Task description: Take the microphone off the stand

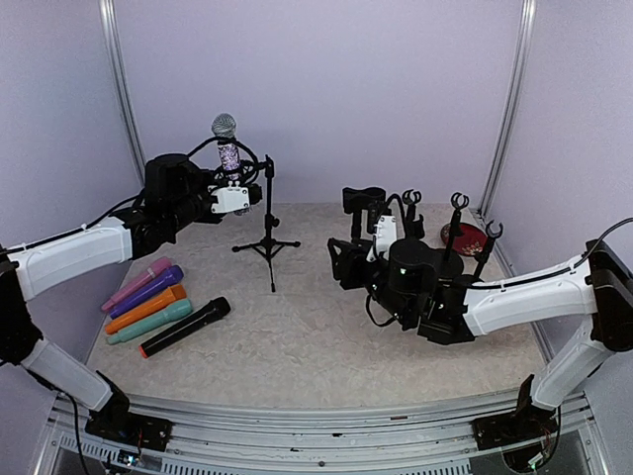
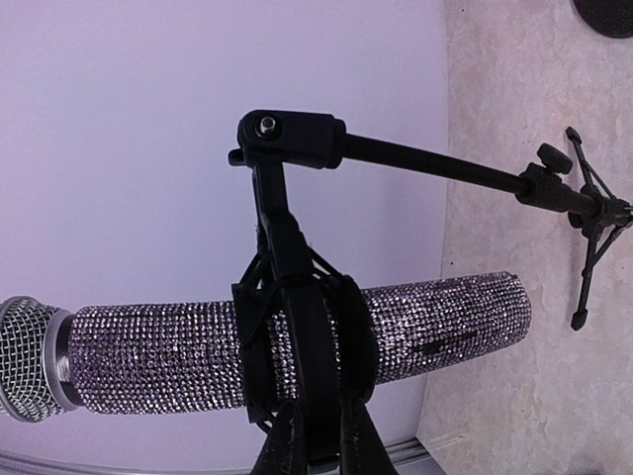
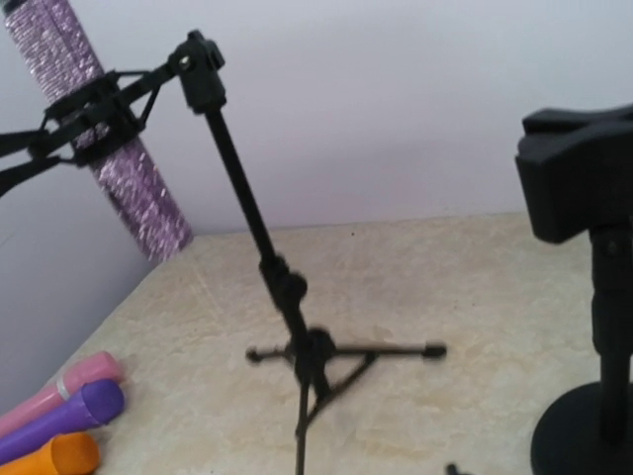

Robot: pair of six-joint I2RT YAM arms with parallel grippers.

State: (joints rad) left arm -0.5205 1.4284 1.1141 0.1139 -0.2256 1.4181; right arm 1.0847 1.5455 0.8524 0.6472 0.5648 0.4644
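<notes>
A glittery silver-purple microphone (image 1: 228, 148) (image 2: 148, 356) (image 3: 129, 188) sits in the black clip at the top of a small tripod stand (image 1: 268, 213) (image 2: 445, 168) (image 3: 287, 287). It points upward, mesh head on top. My left gripper (image 1: 237, 198) (image 2: 318, 421) reaches in from the left and is shut on the black clip around the microphone's body. My right gripper (image 1: 341, 265) hovers high over the table, right of the tripod and apart from it. Its fingers stand apart with nothing between them, and they do not show in the right wrist view.
Several loose microphones lie at the left of the table: pink (image 1: 135, 282), purple (image 1: 148, 290), orange, teal and black (image 1: 185, 327). More black stands (image 1: 410, 213) (image 3: 593, 198) and a red round base (image 1: 465, 237) crowd the back right. Walls close the back and sides.
</notes>
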